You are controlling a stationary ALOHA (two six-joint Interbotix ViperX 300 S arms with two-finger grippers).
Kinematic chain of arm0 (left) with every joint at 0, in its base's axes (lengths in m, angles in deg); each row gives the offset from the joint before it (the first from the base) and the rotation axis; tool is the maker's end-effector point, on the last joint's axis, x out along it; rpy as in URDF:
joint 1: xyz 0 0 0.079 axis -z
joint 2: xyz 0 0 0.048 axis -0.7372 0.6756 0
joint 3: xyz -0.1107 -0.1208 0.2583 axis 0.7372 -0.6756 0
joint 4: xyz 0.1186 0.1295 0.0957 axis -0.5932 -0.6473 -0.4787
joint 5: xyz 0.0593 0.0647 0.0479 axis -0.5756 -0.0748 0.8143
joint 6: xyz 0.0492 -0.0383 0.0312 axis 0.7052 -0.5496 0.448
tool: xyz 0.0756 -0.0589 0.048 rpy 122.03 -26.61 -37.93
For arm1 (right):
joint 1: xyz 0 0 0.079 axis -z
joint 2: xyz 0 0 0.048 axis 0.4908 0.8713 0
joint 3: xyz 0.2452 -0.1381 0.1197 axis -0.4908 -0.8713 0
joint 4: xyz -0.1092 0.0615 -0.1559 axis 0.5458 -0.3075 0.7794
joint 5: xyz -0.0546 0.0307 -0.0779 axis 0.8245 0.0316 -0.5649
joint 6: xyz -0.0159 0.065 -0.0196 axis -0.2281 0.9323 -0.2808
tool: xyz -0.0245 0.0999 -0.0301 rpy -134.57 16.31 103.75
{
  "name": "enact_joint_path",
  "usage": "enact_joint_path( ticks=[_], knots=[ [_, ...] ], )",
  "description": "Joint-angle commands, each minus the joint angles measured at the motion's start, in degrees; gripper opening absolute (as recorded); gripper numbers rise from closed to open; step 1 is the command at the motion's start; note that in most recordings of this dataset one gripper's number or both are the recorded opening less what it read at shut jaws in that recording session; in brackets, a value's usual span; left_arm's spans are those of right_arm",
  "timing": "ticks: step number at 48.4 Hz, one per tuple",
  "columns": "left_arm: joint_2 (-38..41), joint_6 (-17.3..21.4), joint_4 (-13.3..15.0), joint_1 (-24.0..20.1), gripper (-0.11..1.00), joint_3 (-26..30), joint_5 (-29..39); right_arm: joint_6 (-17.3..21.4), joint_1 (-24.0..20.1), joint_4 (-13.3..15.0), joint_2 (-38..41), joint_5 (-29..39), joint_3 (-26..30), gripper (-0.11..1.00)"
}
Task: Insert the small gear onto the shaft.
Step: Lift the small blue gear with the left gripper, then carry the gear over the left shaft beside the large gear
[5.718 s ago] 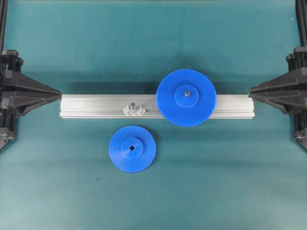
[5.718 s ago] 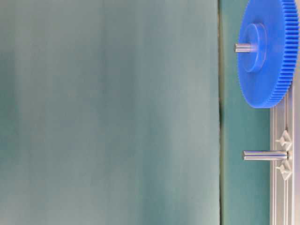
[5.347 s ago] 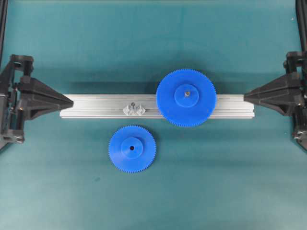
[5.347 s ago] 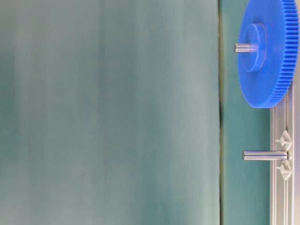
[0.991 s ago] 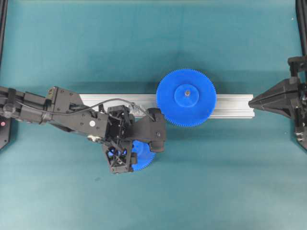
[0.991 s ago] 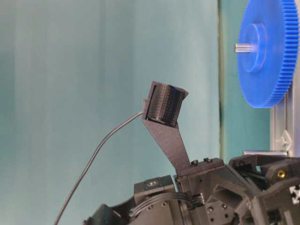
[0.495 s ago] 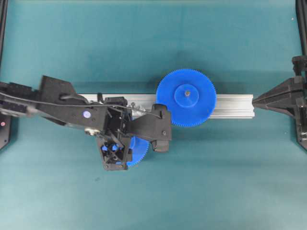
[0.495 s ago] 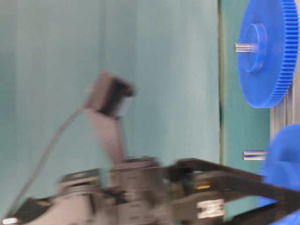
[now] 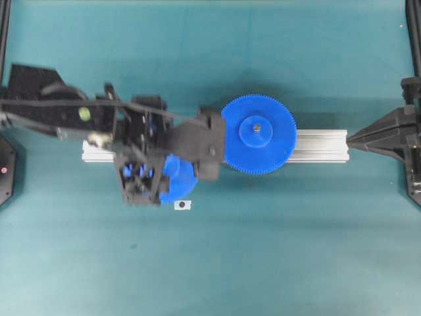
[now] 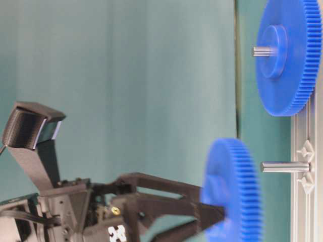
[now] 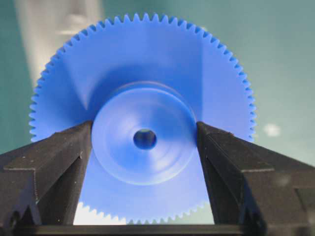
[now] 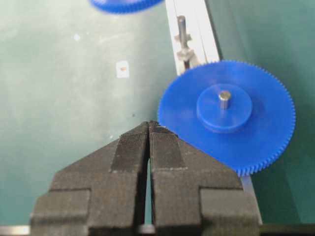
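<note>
Small gear (image 11: 142,123) pinched at hub by left gripper (image 11: 144,147), held lower centre of table-level view, beside shaft (image 10: 285,167). Bore to be lined with pin tip before pressing on. Right gripper (image 12: 148,142) pressed together, idle.

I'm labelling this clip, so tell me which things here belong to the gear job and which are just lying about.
Part of the job:
- small blue plastic toothed gear, clamped by its hub in the left gripper
- short silvery metal shaft, still bare

Lying about:
- larger blue toothed gear on its own pin
- silver aluminium rail
- small white sticker
- right gripper, shut and idle
</note>
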Motion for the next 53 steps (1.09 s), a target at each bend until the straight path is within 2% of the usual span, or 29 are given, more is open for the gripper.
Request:
enact_joint_path(
  ticks=[1,7,15,34,53],
  knots=[
    [-2.0,1.8,-0.3,-1.1,0.72,1.8,-0.3,0.8,0.1,0.0,0.3,-0.4,0.4,0.01],
    [-1.4,5.4,-0.3,-2.7,0.72,1.3,-0.8,2.5,0.1,0.0,0.3,-0.4,0.2,0.01],
    [0.0,7.8,-0.3,-3.3,0.72,1.8,-2.5,3.8,0.1,0.4,0.3,-0.4,0.0,0.01],
    [1.4,7.9,-0.4,-5.2,0.72,1.5,-9.3,3.9,0.1,0.8,0.3,-0.5,-0.4,0.01],
    [5.7,7.9,-0.4,-5.9,0.72,1.3,-9.8,3.9,0.1,0.8,0.3,-0.5,-1.1,0.01]
  ],
)
